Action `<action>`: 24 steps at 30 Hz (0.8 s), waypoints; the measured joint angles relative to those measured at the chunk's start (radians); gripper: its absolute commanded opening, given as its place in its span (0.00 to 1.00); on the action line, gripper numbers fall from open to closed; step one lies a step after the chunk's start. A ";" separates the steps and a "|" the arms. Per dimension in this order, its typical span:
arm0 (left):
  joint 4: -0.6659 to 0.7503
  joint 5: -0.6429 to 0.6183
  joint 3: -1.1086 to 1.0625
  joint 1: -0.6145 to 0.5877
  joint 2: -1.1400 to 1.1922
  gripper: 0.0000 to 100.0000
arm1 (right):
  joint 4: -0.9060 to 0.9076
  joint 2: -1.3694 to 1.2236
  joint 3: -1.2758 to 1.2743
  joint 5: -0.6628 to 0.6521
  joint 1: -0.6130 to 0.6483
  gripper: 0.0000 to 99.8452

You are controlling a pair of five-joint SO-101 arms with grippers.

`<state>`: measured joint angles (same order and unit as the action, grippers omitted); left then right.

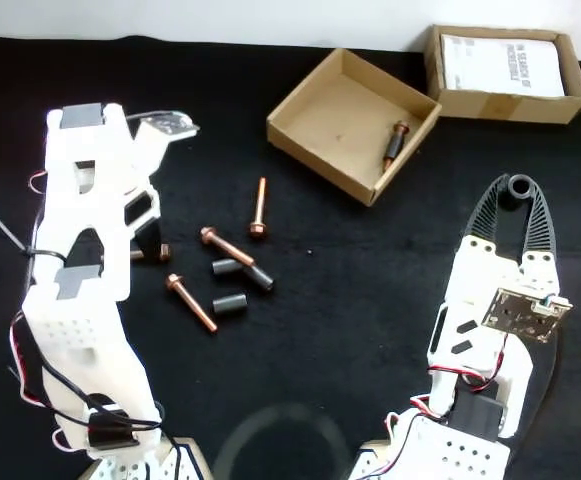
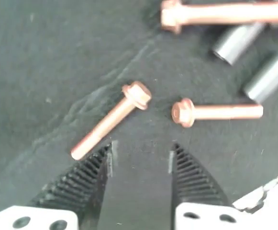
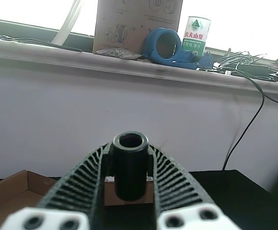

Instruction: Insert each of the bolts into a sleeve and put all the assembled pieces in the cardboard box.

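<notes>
Left gripper (image 2: 142, 149): jaws about half open and closing, nothing between them.
Near bolt (image 2: 111, 120): flat on the black table (image 2: 43, 57), its shank end just ahead of one jaw tip.
Second bolt (image 2: 215, 112): flat, just ahead of the other jaw, head turned toward the gap.
Loose sleeves (image 2: 237, 40): three, lying beyond the second bolt, farther from the jaws.
Right gripper (image 3: 129, 154): jaws clenched on a held sleeve (image 3: 129, 168), upright between the fingertips, bore showing.
Cardboard box (image 1: 310, 105): well apart from both pairs of jaws, one assembled piece (image 1: 396, 146) inside.
</notes>
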<state>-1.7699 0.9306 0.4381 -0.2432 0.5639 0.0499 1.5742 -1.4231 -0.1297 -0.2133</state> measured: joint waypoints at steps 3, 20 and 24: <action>0.026 0.170 -0.005 0.000 0.000 0.15 | 0.000 0.000 0.000 0.000 0.000 0.01; 0.123 0.368 -0.006 0.000 0.017 0.21 | 0.000 0.000 0.000 0.000 -0.003 0.01; 0.123 0.373 -0.006 0.003 0.058 0.26 | 0.000 0.000 0.000 -0.005 -0.003 0.01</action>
<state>-1.6471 1.3034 0.4319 -0.2401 0.6222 0.0499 1.5742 -1.4231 -0.1343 -0.2163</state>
